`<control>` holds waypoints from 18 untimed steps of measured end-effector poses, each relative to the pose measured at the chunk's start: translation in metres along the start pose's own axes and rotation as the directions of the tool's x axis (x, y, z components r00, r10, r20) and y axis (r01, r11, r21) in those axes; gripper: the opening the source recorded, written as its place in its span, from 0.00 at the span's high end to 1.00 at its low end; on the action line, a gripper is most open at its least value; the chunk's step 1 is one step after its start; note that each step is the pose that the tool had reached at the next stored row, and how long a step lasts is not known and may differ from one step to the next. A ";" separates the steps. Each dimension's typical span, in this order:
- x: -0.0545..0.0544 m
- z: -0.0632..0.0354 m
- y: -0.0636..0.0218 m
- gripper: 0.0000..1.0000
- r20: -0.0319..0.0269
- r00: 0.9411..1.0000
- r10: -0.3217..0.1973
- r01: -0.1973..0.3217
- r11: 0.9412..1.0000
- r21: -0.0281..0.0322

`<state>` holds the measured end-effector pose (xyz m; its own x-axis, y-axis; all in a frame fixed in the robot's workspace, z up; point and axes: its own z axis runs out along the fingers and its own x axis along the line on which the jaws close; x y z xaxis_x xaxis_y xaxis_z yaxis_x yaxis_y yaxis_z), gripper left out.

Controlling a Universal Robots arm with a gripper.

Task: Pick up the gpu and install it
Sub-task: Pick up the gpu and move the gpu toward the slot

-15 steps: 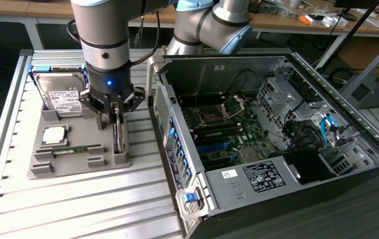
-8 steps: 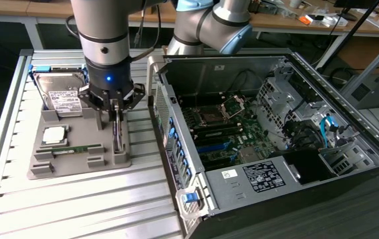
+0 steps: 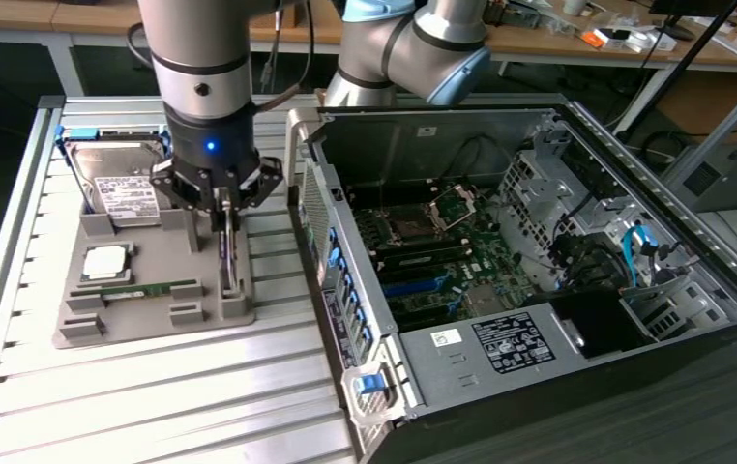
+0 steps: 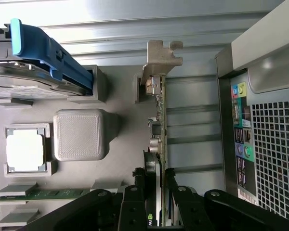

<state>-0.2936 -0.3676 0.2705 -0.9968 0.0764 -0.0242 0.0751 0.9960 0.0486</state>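
Note:
The gpu (image 3: 224, 255) is a thin dark card standing edge-on in a slot at the grey holder tray's (image 3: 149, 314) side nearest the computer case. In the wrist view the gpu (image 4: 160, 120) runs as a narrow strip, with its silvery end bracket (image 4: 160, 60) at the far end. My gripper (image 3: 222, 211) hangs straight down over the card. Its black fingers (image 4: 137, 197) sit on either side of the card, shut on it, with my gripper (image 4: 156, 192) at the end away from the bracket. The card is still in its slot.
The tray also carries a hard drive (image 3: 124, 184) with a blue rail (image 4: 48, 53), a processor chip (image 3: 105, 259) and a green memory stick (image 3: 136, 288). The open computer case (image 3: 562, 145) lies at the exterior view's right, motherboard (image 3: 433, 271) exposed, its rear panel (image 4: 265, 144) close beside the card.

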 end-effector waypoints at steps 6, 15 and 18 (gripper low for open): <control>0.000 -0.0047 0.0002 0.73 0.000 1.000 0.000 0.000 1.000 0.000; 0.000 -0.0116 0.0006 0.73 0.000 1.000 0.000 0.000 1.000 0.000; 0.000 -0.0142 0.0007 0.73 0.000 1.000 0.000 0.000 1.000 0.000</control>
<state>-0.2937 -0.3676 0.2848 -0.9968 0.0763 -0.0241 0.0751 0.9960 0.0486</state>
